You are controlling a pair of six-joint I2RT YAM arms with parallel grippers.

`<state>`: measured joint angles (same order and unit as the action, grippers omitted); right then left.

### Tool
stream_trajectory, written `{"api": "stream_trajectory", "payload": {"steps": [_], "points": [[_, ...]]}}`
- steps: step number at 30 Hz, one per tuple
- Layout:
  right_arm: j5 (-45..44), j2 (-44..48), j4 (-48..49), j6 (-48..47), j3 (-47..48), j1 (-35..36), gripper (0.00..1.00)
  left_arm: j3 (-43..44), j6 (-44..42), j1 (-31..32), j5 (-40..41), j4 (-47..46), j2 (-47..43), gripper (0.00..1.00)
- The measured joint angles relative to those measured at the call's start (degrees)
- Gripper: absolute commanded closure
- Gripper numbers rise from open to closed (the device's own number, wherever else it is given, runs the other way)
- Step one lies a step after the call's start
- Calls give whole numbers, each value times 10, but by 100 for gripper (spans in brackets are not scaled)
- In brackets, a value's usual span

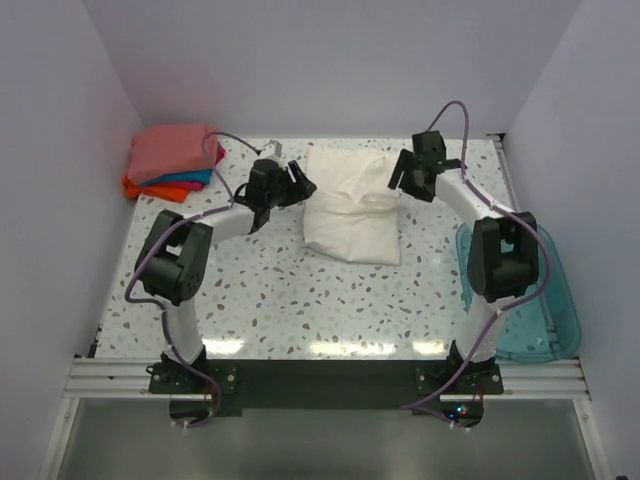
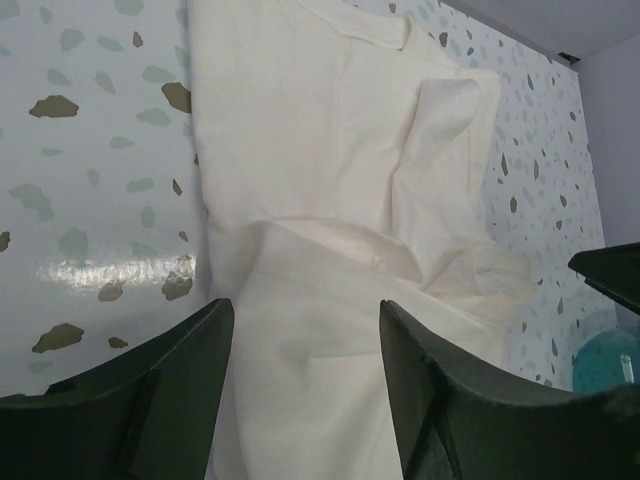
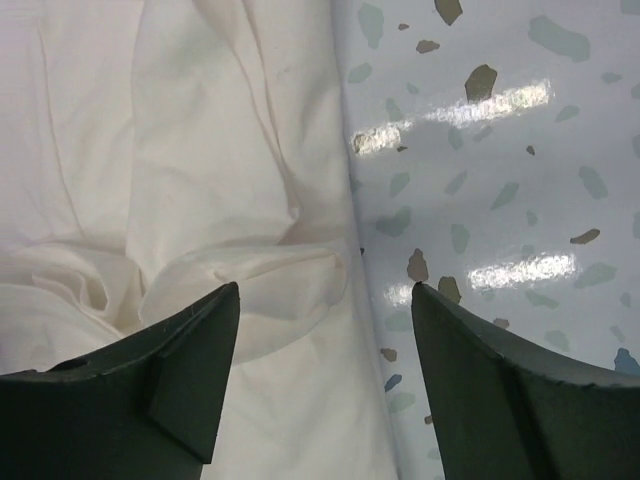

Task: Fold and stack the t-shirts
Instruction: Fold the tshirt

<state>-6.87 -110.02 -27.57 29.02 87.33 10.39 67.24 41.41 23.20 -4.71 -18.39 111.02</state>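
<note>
A white t-shirt [image 1: 350, 205] lies partly folded in the middle of the table, plain side up, its print hidden. It also shows in the left wrist view [image 2: 330, 190] and the right wrist view [image 3: 180, 180]. My left gripper [image 1: 299, 185] is open and empty just above the shirt's left edge [image 2: 305, 305]. My right gripper [image 1: 402, 175] is open and empty over the shirt's right edge [image 3: 325, 290]. A stack of folded shirts, salmon-pink [image 1: 172, 152] over teal [image 1: 190, 181] over orange [image 1: 140, 187], sits at the far left corner.
A translucent teal plastic bin [image 1: 540, 300] stands at the right edge of the table beside the right arm. White walls close in the table at the back and both sides. The table [image 1: 290, 300] is speckled white terrazzo.
</note>
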Motion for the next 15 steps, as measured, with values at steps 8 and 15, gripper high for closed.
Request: {"api": "stream_trajectory", "payload": {"steps": [8,15], "points": [[-22,103,23,-3,-138,108,69,-36,-11,33,25,33,-87,72],[-26,50,31,-6,-132,163,75,-44,-30,126,52,60,-97,100]]}}
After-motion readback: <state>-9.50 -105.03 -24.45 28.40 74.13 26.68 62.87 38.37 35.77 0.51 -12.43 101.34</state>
